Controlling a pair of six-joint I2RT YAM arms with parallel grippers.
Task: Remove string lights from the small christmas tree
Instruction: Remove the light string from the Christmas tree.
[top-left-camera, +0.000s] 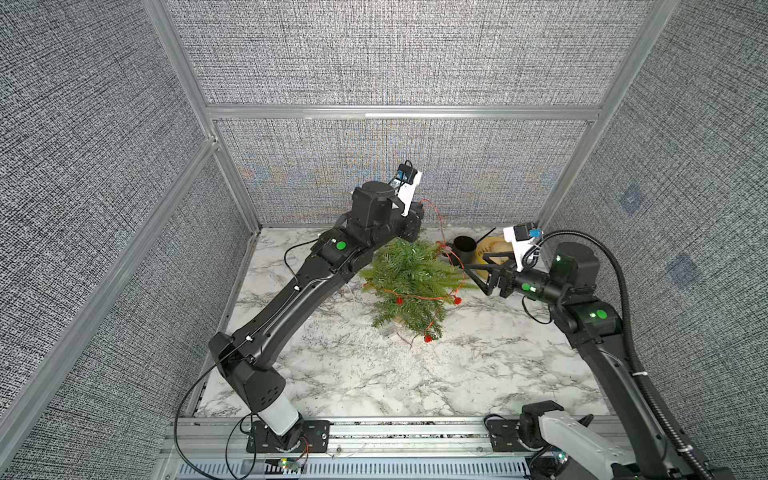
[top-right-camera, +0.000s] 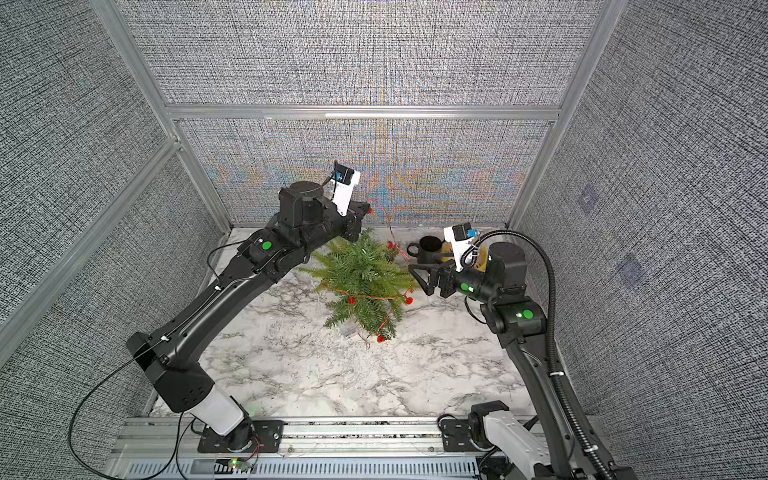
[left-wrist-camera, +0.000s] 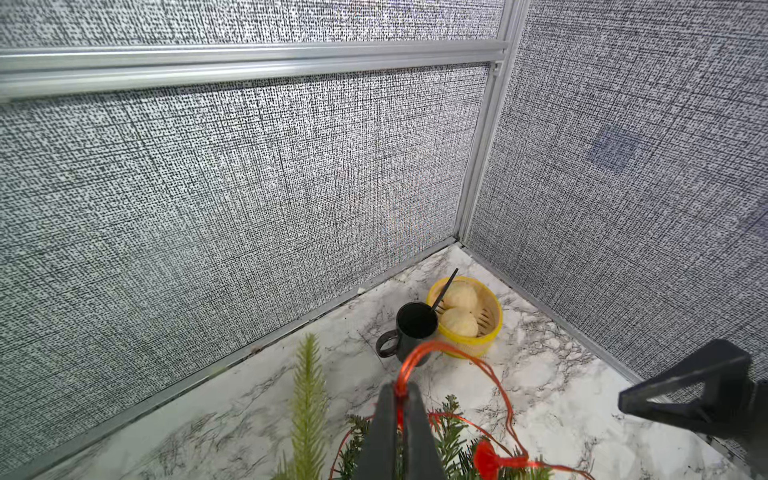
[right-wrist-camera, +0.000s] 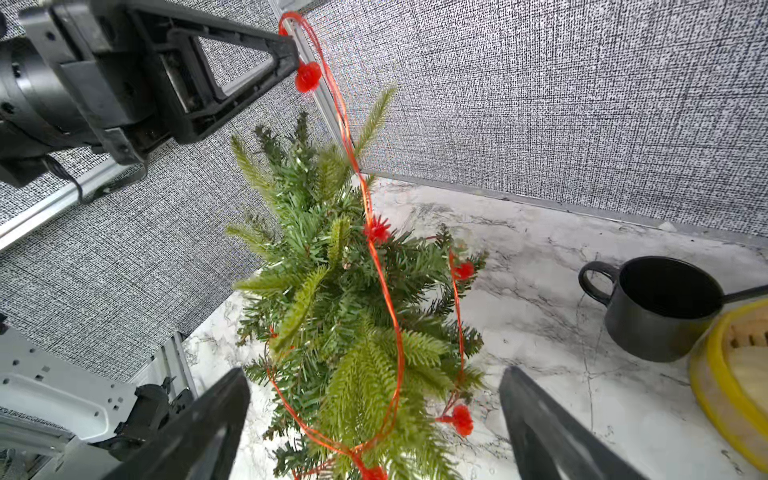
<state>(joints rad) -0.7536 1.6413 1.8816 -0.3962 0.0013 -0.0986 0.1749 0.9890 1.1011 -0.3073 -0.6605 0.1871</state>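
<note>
The small christmas tree (top-left-camera: 409, 282) (top-right-camera: 361, 278) stands on the marble table, green and bushy. The string lights (top-left-camera: 434, 222) (top-right-camera: 388, 224), a red-orange wire with red bulbs, loop around its branches. My left gripper (top-left-camera: 422, 205) (top-right-camera: 368, 206) (left-wrist-camera: 401, 388) hangs above the tree top, shut on the wire, which rises from the tree (right-wrist-camera: 340, 299) to its tip (right-wrist-camera: 291, 45). My right gripper (top-left-camera: 476, 279) (top-right-camera: 419, 279) (right-wrist-camera: 374, 374) stands open just right of the tree, its jaws facing the branches and holding nothing.
A black mug (top-left-camera: 464, 245) (left-wrist-camera: 413, 328) with a black stick in it stands at the back right. Next to it is a yellow basket (left-wrist-camera: 469, 343) (right-wrist-camera: 706, 374) holding two pale buns. Fabric walls close in the back and both sides.
</note>
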